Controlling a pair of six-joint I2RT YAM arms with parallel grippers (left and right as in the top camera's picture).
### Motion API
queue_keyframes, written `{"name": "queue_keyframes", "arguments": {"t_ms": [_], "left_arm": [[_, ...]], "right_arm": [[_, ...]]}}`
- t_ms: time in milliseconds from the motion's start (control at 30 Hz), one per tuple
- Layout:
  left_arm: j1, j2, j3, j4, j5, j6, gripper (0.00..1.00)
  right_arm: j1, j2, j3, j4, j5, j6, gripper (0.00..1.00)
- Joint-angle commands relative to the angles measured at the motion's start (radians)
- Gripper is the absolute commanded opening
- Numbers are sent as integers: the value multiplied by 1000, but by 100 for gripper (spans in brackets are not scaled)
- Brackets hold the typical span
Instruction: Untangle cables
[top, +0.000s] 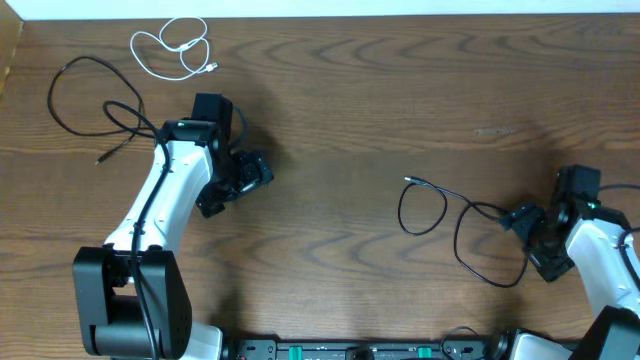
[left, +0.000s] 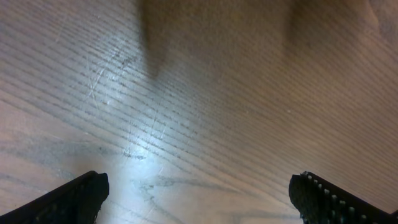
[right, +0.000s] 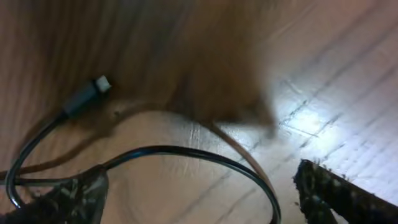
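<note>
Cables (top: 468, 206) apart on scratched wood-grain table (top: 400, 90), left pincer (top: 250, 175) and right pincer (top: 533, 240) both released

Your left arm (top: 165, 200) stretches far out from its base and then bends at the wrist, so your left gripper (top: 248, 178) points down at the table. Its two fingers (left: 74, 199) stand wide apart. Your right arm (top: 600, 250) is tucked in short. Your right gripper (top: 535, 242) points down at the table, and its fingers (right: 339, 196) are spread wide too.
</note>
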Motion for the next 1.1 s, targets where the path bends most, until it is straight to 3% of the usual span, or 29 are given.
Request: {"name": "queue_keyframes", "arguments": {"t_ms": [0, 100, 267, 533, 733, 833, 1067], "left_arm": [[3, -1, -6, -5, -17, 5, 98], [3, -1, -6, -5, -17, 5, 98], [3, -1, -6, -5, -17, 5, 98], [3, -1, -6, -5, -17, 5, 98], [3, -1, -6, -5, -17, 5, 98], [3, -1, -6, -5, -17, 5, 98], [3, -1, -6, -5, -17, 5, 98]], "right_arm": [[-19, -8, -33, 32, -41, -3, 90], [-19, -8, -33, 30, -56, -14, 87], [-19, -8, -33, -37, -219, -254, 80], [-14, -8, -35, -159, -220, -321, 80], [19, -8, -76, -100, -228, -317, 79], [27, -8, -88, -103, -227, -280, 73], [56, -8, -98, -85, -189, -100, 68]]}}
